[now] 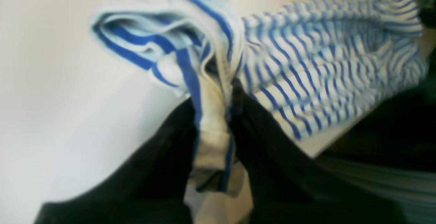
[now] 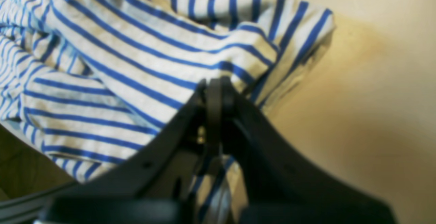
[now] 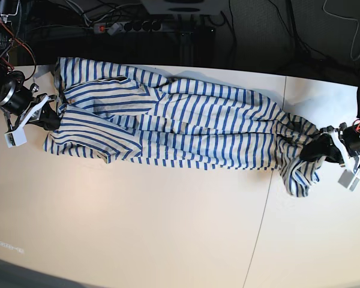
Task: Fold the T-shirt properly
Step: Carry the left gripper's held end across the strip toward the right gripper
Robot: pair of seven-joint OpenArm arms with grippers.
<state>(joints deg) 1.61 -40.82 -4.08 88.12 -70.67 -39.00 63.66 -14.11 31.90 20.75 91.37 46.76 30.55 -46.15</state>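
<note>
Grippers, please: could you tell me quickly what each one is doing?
Left gripper: shut on the T-shirt.
Right gripper: shut on the T-shirt.

A pale table (image 3: 168, 240); behind it, cables and perhaps a power strip (image 3: 123, 26).

T-shirt (image 3: 186, 123) cream-white, thin blue stripes (all over); fingers (image 1: 163, 156) black; table (image 3: 138, 228) off-white.

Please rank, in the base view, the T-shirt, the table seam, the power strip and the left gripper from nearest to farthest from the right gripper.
From the right gripper, at the view's left:
1. T-shirt, clamped in it.
2. Power strip, behind the table, upper left.
3. Table seam, right of centre.
4. Left gripper, far right, shut on the shirt's other end.
</note>
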